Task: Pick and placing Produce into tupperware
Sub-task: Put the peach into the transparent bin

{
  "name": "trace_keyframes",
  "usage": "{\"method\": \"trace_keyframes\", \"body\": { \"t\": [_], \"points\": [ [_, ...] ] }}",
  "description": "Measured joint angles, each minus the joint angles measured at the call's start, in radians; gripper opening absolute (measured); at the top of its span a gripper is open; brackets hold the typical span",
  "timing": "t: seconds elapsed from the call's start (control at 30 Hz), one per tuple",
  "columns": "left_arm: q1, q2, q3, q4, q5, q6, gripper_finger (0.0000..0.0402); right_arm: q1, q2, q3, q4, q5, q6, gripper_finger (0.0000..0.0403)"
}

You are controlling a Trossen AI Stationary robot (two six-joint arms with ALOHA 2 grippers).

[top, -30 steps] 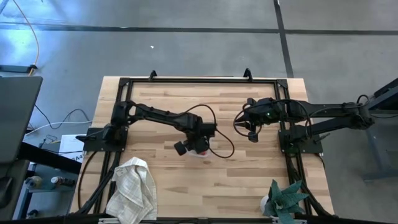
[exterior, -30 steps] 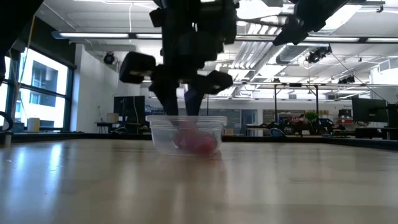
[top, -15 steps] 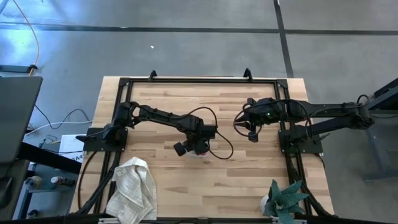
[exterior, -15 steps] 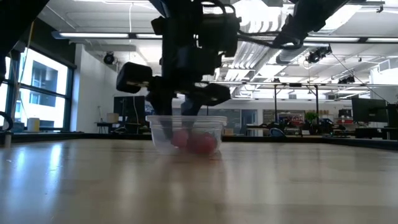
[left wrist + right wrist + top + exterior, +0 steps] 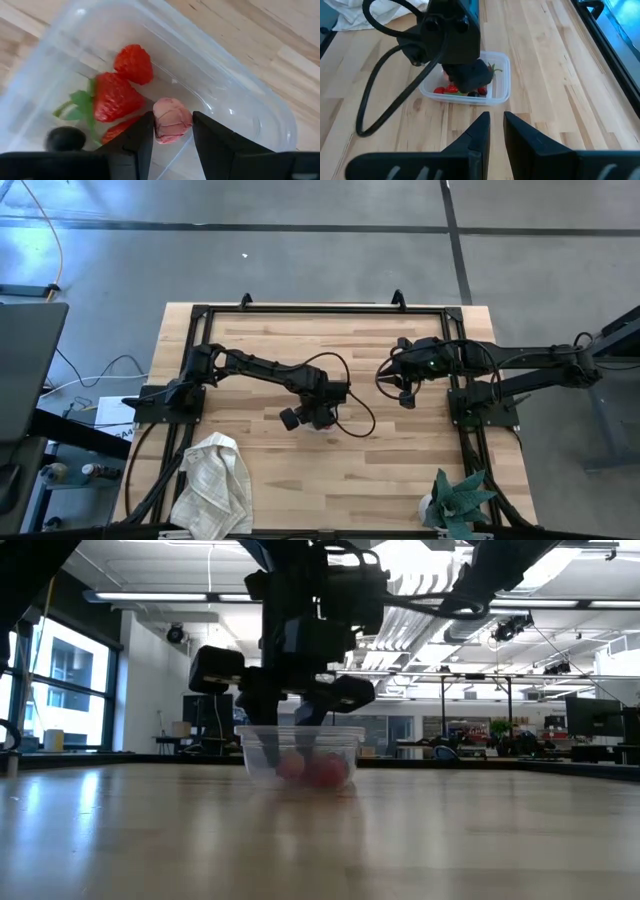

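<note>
Wooden butcher-block table [image 5: 400, 470] seen from above, with two dark robot arms reaching in from either side. Near the middle of the table sits the small clear plastic rectangular container with rounded corners [image 5: 235, 100], mostly hidden from above by the left arm's wrist. The left gripper [image 5: 172, 132] is lowered into the container, its two dark fingers [image 5: 142, 142] closed on a pale pink rounded piece of produce [image 5: 171, 119] held just above the container floor. Beside it inside the container lie three bright red strawberries [image 5: 116, 95], one with green leaves, touching each other, and a small dark round berry [image 5: 65, 138] close to them. From table height, the container [image 5: 300, 755] stands flat on the wood with blurred red shapes inside and the left arm coming down into it from above.

The right gripper [image 5: 495, 122] waits well apart, raised over the table's right side and facing the container, its fingers nearly together with a narrow gap and nothing between them.

A crumpled white checked cloth towel [image 5: 213, 480] lies at the near left corner, and a teal leafy plant [image 5: 458, 498] stands at the near right corner.
</note>
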Motion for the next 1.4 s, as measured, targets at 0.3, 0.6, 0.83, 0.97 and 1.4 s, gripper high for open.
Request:
{"method": "trace_keyframes", "body": {
  "t": [0.3, 0.6, 0.83, 0.97, 1.4],
  "points": [
    [-0.005, 0.015, 0.000, -0.004, -0.008, 0.078, 0.0124, 0.000, 0.000, 0.000, 0.000, 0.000, 0.000, 0.0047],
    [-0.005, 0.015, 0.000, -0.001, -0.011, 0.129, 0.0124, 0.000, 0.000, 0.000, 0.000, 0.000, 0.000, 0.0047],
    [-0.005, 0.015, 0.000, -0.010, -0.011, 0.130, 0.0124, 0.000, 0.000, 0.000, 0.000, 0.000, 0.001, 0.0047],
    [-0.005, 0.015, 0.000, -0.013, -0.011, 0.130, 0.0124, 0.000, 0.000, 0.000, 0.000, 0.000, 0.001, 0.0047],
    [-0.005, 0.015, 0.000, -0.031, -0.011, 0.130, 0.0124, 0.000, 0.000, 0.000, 0.000, 0.000, 0.000, 0.0047]
  ]
}}
